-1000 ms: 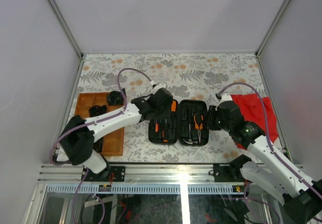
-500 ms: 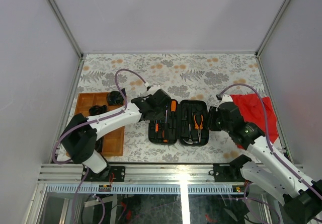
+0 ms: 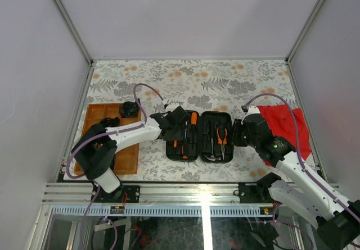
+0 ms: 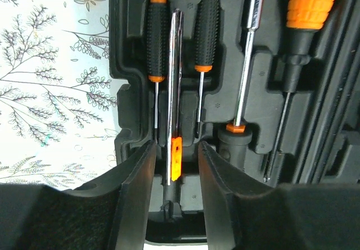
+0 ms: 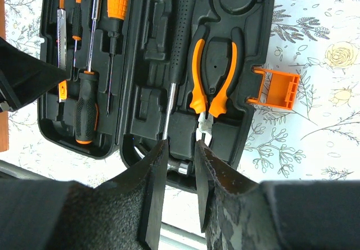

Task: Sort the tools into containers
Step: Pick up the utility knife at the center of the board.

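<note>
The tray (image 3: 128, 159) lies at the left of the table (image 3: 214, 81), near the left arm's base. That spot looks chosen so this arm can carry tools to it with a short swing. The arm reaches right across the tray to the open case (image 3: 200, 150), which lies flat near the middle with both halves facing up and every tool exposed.

The left gripper (image 4: 176, 151) hangs over the case's left half with its jaws spread. They straddle a slim steel tool (image 4: 176, 64) with an orange tag and touch neither side of it. That tool sits in a narrow moulded slot between two screwdrivers (image 4: 156, 36), so the fingers are lined up along it, probably the only way to get in without snagging the neighbours. It is not held, and closing on it looks like the next step.

In the right half the hammer (image 5: 181, 42) and the pliers (image 5: 216, 81) rest in their recesses, seated and untouched. The right gripper (image 5: 179, 149) waits at the case's right edge, its jaws partly spread in the air above it. They press on nothing. It may be there to steady the light case or to take the hammer. The orange latch (image 5: 274, 88) juts from that edge, and a red cloth (image 3: 289, 123) lies just beyond it.
</note>
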Robot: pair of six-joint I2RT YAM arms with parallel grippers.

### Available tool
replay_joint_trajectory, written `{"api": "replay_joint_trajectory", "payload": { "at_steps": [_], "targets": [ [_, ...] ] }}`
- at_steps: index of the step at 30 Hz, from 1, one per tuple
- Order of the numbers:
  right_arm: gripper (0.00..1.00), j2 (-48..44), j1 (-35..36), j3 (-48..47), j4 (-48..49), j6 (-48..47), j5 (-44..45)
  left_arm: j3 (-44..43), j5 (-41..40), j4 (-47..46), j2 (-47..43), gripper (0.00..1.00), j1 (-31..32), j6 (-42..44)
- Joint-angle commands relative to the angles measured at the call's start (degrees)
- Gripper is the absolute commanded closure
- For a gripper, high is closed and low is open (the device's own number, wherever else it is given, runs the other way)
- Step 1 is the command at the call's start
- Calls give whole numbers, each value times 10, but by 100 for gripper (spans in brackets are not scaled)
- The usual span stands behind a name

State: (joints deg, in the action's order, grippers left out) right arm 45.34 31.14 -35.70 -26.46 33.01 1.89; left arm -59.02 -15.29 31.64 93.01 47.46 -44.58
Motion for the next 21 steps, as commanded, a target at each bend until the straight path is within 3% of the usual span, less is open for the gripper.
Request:
{"api": "replay_joint_trajectory", "payload": {
  "at_steps": [1,21],
  "targets": [
    [67,-1,2,3,14,5,-4,13,11,-36,16,66,-1,-7],
    [66,2,2,3,15,3,-5,10,-8,-30,53,87,-2,3]
  ]
}}
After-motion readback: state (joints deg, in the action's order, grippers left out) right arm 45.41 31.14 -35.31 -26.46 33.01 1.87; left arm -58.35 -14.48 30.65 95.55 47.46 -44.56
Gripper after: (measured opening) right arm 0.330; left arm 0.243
